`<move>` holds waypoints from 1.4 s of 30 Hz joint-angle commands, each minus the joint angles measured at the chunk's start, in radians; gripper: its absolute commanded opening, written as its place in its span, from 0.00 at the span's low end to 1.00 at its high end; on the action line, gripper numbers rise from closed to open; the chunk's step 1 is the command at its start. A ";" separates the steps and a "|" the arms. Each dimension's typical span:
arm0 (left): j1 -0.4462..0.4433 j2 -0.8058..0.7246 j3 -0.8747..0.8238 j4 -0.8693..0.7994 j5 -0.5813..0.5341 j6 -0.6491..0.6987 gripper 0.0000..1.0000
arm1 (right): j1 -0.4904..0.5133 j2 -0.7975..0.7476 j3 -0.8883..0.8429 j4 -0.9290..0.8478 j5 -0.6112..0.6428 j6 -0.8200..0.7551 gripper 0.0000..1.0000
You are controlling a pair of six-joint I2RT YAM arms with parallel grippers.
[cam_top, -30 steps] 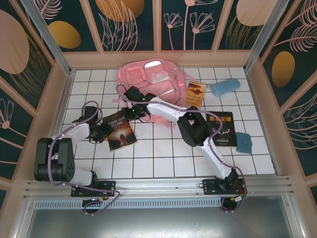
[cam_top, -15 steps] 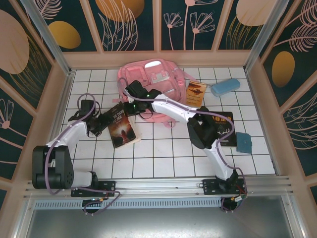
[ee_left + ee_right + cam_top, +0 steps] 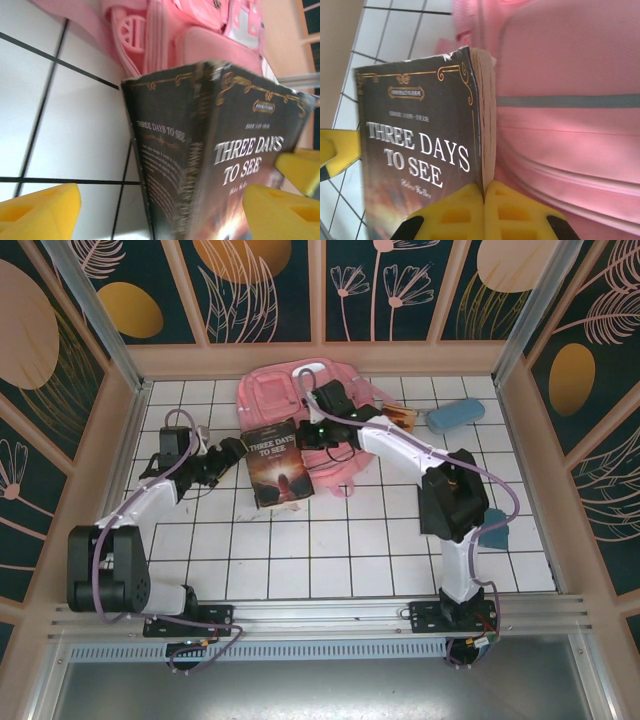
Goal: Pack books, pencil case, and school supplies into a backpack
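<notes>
Book [image 3: 280,465], likely light and floppy, so best gripped deep: right gripper [image 3: 484,194] jaws clench its page edge; left gripper [image 3: 230,453] jaws gape around its spine.

A dark book [image 3: 210,150] titled THREE DAYS TO SEE stands tilted, its spine and gold-trimmed front cover both turned to the camera; its lower part is blurred. The left gripper [image 3: 160,212] is spread wide around the book. One yellow finger [image 3: 40,210] sits well left of the spine with white tile between, and the other overlaps the cover's lower right. Another yellow piece [image 3: 302,167] pokes in at the book's right edge. Beyond the book's top edge lies the pink backpack [image 3: 200,45]. Left of the book runs the white-tiled bench [image 3: 75,125] with dark grout lines.
</notes>
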 commanded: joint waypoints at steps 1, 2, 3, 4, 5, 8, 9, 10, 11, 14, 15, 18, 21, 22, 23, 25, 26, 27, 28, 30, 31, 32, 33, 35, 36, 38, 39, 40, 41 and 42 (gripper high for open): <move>-0.014 0.051 -0.001 0.117 0.135 -0.008 0.86 | -0.026 -0.036 -0.032 0.079 -0.040 0.019 0.00; -0.021 0.065 -0.005 0.134 0.145 -0.011 0.86 | -0.032 -0.031 -0.036 0.084 -0.046 0.024 0.00; -0.029 0.078 -0.009 0.155 0.165 -0.016 0.86 | -0.036 -0.025 -0.037 0.089 -0.052 0.027 0.00; -0.037 0.088 -0.010 0.180 0.185 -0.023 0.86 | -0.037 -0.021 -0.039 0.092 -0.053 0.029 0.00; -0.046 0.098 -0.014 0.209 0.203 -0.037 0.86 | -0.038 -0.018 -0.040 0.093 -0.052 0.031 0.00; -0.069 0.125 -0.008 0.257 0.220 -0.063 0.86 | -0.046 -0.011 -0.044 0.099 -0.059 0.040 0.00; -0.073 0.142 -0.001 0.254 0.221 -0.066 0.85 | -0.049 -0.008 -0.048 0.102 -0.059 0.044 0.00; -0.077 0.159 0.008 0.252 0.222 -0.068 0.83 | -0.050 -0.008 -0.049 0.102 -0.061 0.044 0.00; -0.081 0.178 0.017 0.252 0.226 -0.073 0.81 | -0.052 -0.006 -0.050 0.104 -0.062 0.045 0.00; -0.090 0.211 0.035 0.268 0.243 -0.079 0.69 | -0.056 -0.006 -0.055 0.105 -0.061 0.047 0.00; -0.090 0.214 0.041 0.268 0.249 -0.077 0.64 | -0.057 -0.006 -0.058 0.106 -0.061 0.049 0.00; -0.090 0.205 0.044 0.268 0.260 -0.063 0.50 | -0.062 -0.015 -0.074 0.119 -0.063 0.051 0.00; -0.090 0.198 0.053 0.241 0.259 -0.044 0.31 | -0.069 -0.032 -0.086 0.124 -0.059 0.061 0.00; -0.090 0.193 0.053 0.233 0.254 -0.042 0.26 | -0.070 -0.040 -0.089 0.125 -0.058 0.063 0.00; -0.090 0.182 0.056 0.217 0.240 -0.032 0.22 | -0.072 -0.050 -0.097 0.130 -0.059 0.067 0.00; -0.089 0.155 0.070 0.159 0.184 -0.005 0.15 | -0.075 -0.082 -0.125 0.155 -0.061 0.074 0.14; -0.089 0.137 0.084 0.103 0.132 0.011 0.14 | -0.077 -0.103 -0.143 0.169 -0.052 0.081 0.25; -0.086 0.123 0.097 0.045 0.084 0.027 0.11 | -0.081 -0.123 -0.159 0.179 -0.044 0.089 0.37; -0.084 0.109 0.107 0.007 0.050 0.036 0.09 | -0.086 -0.141 -0.174 0.191 -0.038 0.097 0.45; -0.081 0.068 0.127 -0.063 -0.024 0.049 0.07 | -0.098 -0.184 -0.214 0.227 -0.032 0.122 0.56; -0.081 0.054 0.138 -0.092 -0.055 0.052 0.06 | -0.097 -0.202 -0.233 0.243 -0.031 0.135 0.61; -0.080 0.033 0.160 -0.134 -0.100 0.059 0.06 | -0.113 -0.220 -0.253 0.263 -0.033 0.151 0.66; -0.081 0.016 0.180 -0.177 -0.147 0.065 0.06 | -0.134 -0.241 -0.279 0.287 -0.040 0.167 0.69; -0.081 -0.016 0.245 -0.257 -0.240 0.078 0.07 | -0.148 -0.273 -0.321 0.331 -0.051 0.198 0.74; -0.080 -0.031 0.274 -0.289 -0.281 0.082 0.07 | -0.153 -0.289 -0.343 0.358 -0.063 0.214 0.77; -0.081 -0.057 0.325 -0.318 -0.332 0.080 0.08 | -0.160 -0.313 -0.378 0.405 -0.091 0.245 0.82; -0.081 -0.067 0.348 -0.314 -0.338 0.070 0.08 | -0.163 -0.321 -0.393 0.428 -0.105 0.265 0.85; -0.081 -0.075 0.363 -0.296 -0.332 0.057 0.09 | -0.164 -0.328 -0.402 0.447 -0.122 0.282 0.86; -0.082 -0.082 0.371 -0.256 -0.314 0.030 0.09 | -0.166 -0.333 -0.413 0.471 -0.140 0.305 0.88; -0.084 -0.086 0.372 -0.209 -0.292 0.003 0.09 | -0.166 -0.337 -0.424 0.496 -0.160 0.326 0.89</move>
